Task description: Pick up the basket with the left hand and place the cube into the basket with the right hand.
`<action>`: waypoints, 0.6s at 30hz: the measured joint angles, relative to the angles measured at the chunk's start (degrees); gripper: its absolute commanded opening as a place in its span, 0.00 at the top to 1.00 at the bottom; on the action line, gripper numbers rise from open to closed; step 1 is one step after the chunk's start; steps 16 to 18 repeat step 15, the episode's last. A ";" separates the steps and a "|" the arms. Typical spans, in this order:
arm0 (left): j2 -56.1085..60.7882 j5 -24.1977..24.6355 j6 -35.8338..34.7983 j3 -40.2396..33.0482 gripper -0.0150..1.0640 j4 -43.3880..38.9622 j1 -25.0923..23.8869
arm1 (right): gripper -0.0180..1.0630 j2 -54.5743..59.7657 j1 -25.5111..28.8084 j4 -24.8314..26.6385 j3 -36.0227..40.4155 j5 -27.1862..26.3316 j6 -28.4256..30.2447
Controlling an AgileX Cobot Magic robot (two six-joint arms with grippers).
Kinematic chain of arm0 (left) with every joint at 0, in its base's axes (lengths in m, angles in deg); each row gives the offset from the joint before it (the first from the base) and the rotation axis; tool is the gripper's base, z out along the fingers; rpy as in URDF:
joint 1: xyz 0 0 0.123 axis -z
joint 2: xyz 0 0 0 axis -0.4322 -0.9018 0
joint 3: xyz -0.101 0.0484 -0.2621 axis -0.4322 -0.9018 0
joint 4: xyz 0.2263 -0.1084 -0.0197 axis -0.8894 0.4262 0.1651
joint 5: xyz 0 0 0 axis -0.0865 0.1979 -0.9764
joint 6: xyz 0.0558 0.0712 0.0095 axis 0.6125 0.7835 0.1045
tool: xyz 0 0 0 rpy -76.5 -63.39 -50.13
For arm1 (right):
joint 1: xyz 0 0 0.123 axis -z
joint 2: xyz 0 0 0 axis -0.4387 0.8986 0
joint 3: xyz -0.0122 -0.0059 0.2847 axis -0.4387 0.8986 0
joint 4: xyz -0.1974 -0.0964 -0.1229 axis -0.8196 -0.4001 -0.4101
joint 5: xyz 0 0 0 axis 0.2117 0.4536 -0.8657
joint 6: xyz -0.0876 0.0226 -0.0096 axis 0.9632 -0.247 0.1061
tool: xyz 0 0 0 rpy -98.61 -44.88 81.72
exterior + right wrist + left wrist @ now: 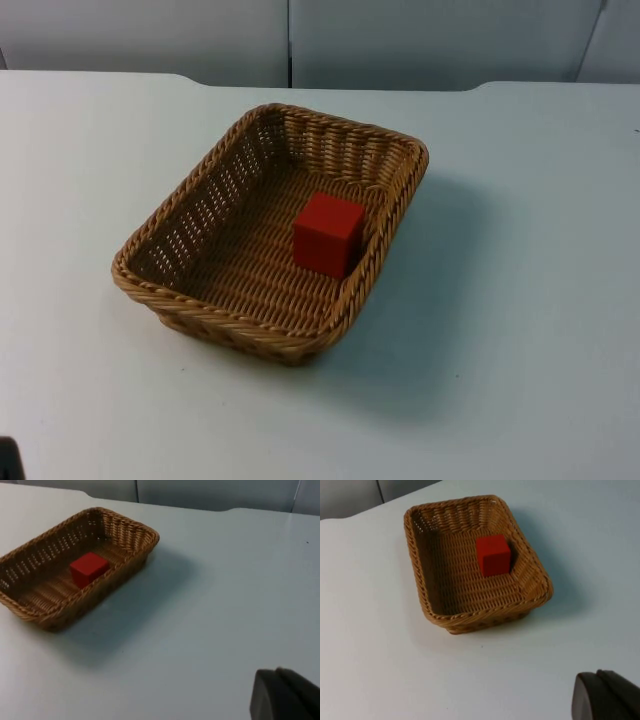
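Basket [262, 330] sits flat on the white desk [520, 300], and the red cube [328, 233] already lies inside it, on the woven floor close against one long wall. Judged from this layout, the placing part of the task looks done: the cube is in the basket and nothing else lies loose on the desk.

Neither arm touches anything. In the left wrist view, the left gripper [607, 697] hangs well apart from the basket [485, 622], which lies ahead of its fingers with the cube [493, 555] toward the far end. In the right wrist view, the right gripper [285, 695] is likewise well away, with the basket [60, 615] and cube [89, 568] ahead and off to one side of its fingers. A single dark fingertip shows for each gripper, and the fingers of both are together.

What seems left is little or nothing: the basket rests on the desk, not held up by the left gripper, and both arms are clear of it, the right one still moving. Whether a lift is still owed cannot be read from here.
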 measured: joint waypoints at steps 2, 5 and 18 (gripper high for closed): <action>0.00 -0.12 0.00 0.00 0.99 -0.78 0.95 | 0.99 0.00 0.00 -0.26 1.23 -0.45 0.85; 0.08 -0.12 -0.10 0.00 0.99 -1.77 1.66 | 0.99 0.00 0.00 -0.30 2.28 -0.86 1.20; 0.08 1.47 -0.67 -0.40 0.99 -2.40 1.66 | 0.99 0.00 0.00 -0.51 2.39 -1.21 1.44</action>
